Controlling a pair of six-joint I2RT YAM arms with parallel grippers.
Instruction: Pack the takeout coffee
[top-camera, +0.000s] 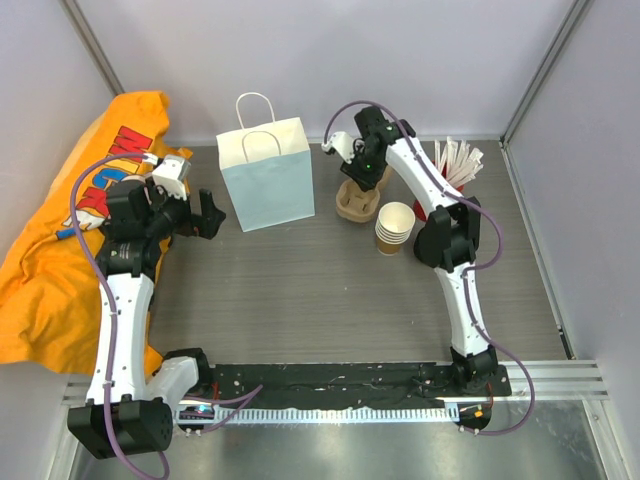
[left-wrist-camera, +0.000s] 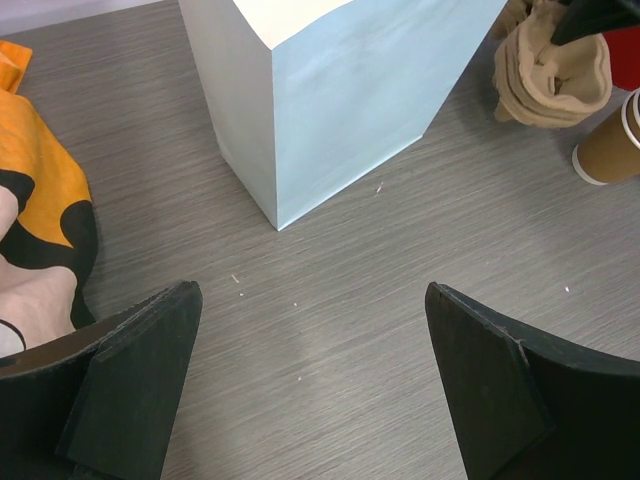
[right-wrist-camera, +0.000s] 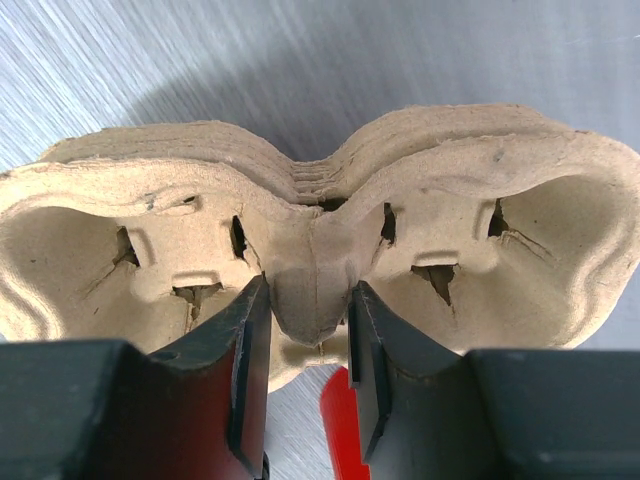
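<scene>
Evidently the step in hand is fetching a cup holder, not yet the drink itself. The right gripper (right-wrist-camera: 308, 322) pinches the raised middle ridge of the top cup holder (right-wrist-camera: 480, 190) in a stack near the far edge of the desk (top-camera: 330, 300), just right of the standing pale blue paper bag (top-camera: 265, 180). The left gripper (left-wrist-camera: 310, 295) hangs spread wide and empty near the desk's left edge, facing the bag. The lidded coffee cup shows in no view; only a stack of lidless cups (top-camera: 395, 228) stands just beside the holders.

Next, I judge, the pinched holder must come away alone. That calls for a straight, slow lift, since nested pulp may drag its neighbours up with it.

The desk is grey wood-grain, with an orange cloth (top-camera: 60, 250) spilling over its left edge and wrapped straws (top-camera: 457, 160) near the far right corner. Pale panels wall the booth.
</scene>
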